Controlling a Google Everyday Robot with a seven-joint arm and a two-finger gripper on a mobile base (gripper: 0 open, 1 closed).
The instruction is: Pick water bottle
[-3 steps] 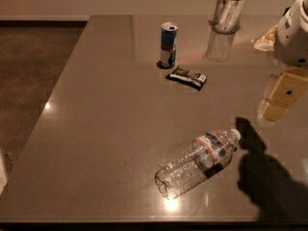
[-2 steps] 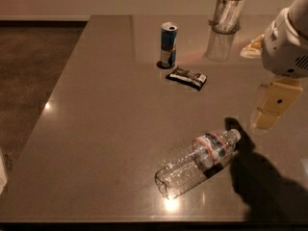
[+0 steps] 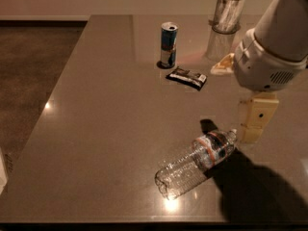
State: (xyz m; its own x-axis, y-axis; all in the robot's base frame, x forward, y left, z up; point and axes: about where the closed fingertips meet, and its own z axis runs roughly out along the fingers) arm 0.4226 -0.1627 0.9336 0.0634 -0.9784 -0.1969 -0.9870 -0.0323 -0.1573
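Bottle [image 3: 197, 161] is lying on its side on the table [image 3: 106, 129], near the front edge, with its cap pointing right and back. Gripper [image 3: 252, 131] is hanging just beside the cap, pointing down under the bulky white arm [image 3: 274, 52]. It's probably not touching, and it's spread wide open. Can [image 3: 168, 44], dark packet [image 3: 186, 77] and glass container [image 3: 225, 20] are sitting well behind.

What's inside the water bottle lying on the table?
No liquid shows in the water bottle; the table shows through its clear body. The label hides part. The pincer hovers beside its cap.
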